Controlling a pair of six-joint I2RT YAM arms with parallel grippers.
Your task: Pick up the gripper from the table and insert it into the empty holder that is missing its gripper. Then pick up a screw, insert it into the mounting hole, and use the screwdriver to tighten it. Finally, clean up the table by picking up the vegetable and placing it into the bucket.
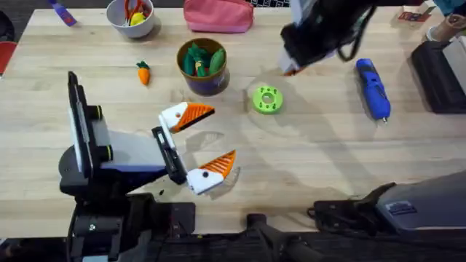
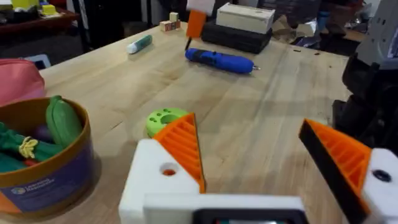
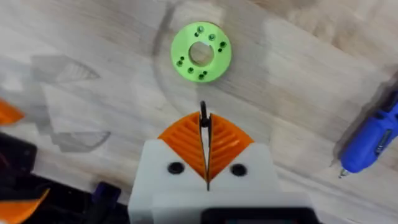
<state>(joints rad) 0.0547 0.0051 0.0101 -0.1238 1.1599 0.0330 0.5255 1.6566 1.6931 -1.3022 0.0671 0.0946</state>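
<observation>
Closest to the arms' bases, the left gripper [image 1: 205, 144] rests low over the wooden table [image 1: 328, 160] with its white mounts and orange ribbed pads [image 2: 184, 148] spread wide apart, nothing between them; both of its white holders [image 2: 163, 180] carry an orange pad in the left wrist view. Just beyond its open fingers sits the green round disc [image 1: 267, 100], flat on the wood, and the right gripper [image 3: 205, 134] hangs above and slightly beyond that disc, its two orange pads pressed together with a thin dark thing pinched upright in the seam (too slim for me to say what it is, perhaps a screw). From above, that arm shows as a large dark blur [image 1: 320, 33] over the far middle of the table. The blue screwdriver [image 1: 373, 89] lies on its side to the right of the disc, well apart from the left gripper and near the right one, its metal tip pointing toward the near edge. Left of the disc stands the bucket [image 1: 202, 67], purple outside with a tan rim, already holding green toy vegetables [image 2: 62, 121]. The vegetable [image 1: 143, 73], the little orange carrot with its green top, lies on the table just left of the bucket, not in it, and well away from both grippers. Farthest back I can see a white bowl [image 1: 131, 16] holding scissors and a pink pouch [image 1: 218, 14] along the far edge.
</observation>
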